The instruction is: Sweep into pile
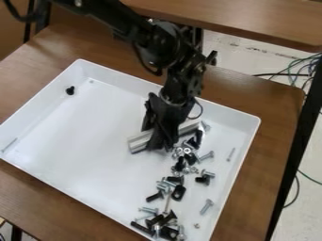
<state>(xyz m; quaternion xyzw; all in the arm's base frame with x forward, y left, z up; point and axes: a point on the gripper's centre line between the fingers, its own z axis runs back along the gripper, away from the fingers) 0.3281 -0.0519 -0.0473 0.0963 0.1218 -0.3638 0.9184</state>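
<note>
Where the gripper [162, 142] grasps a silvery bar [138, 142], the bar's middle is hidden; clustered screws [206, 156] overlap, some indistinct.

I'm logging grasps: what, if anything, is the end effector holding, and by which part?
The end effector holds the silvery-white bar around its middle, with an end sticking out on either side.
</note>
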